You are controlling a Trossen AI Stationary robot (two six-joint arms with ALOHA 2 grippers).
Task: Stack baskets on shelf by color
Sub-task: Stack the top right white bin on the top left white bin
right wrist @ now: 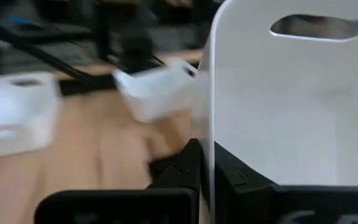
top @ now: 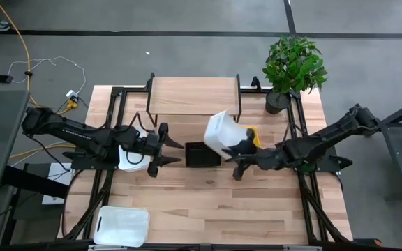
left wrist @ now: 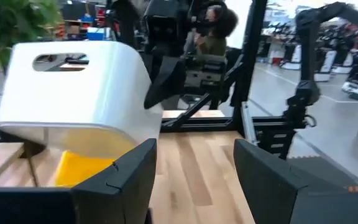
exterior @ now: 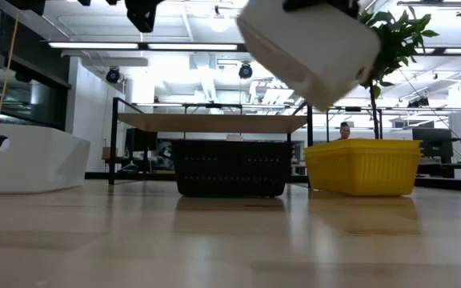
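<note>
White basket hangs tilted in the air above the middle of the bench, gripped at its rim by the right hand. In the right wrist view the dark fingers pinch one wall of this basket, well away from its handle slot. The low view shows it lifted clear of the wood, higher than the shelf top behind it.

Below and beside the lifted basket, a black basket sits on the bench, with a yellow basket next to it on the side nearer the right arm. Both rest in front of the shelf, whose light wooden top stands on thin black legs.

Left hand hovers just beside the black basket, its fingers half open and holding nothing. Under the left arm lies another white basket. A third white basket rests near the front edge of the bench on the left side.

A potted plant stands at the far right corner, beside the shelf.
</note>
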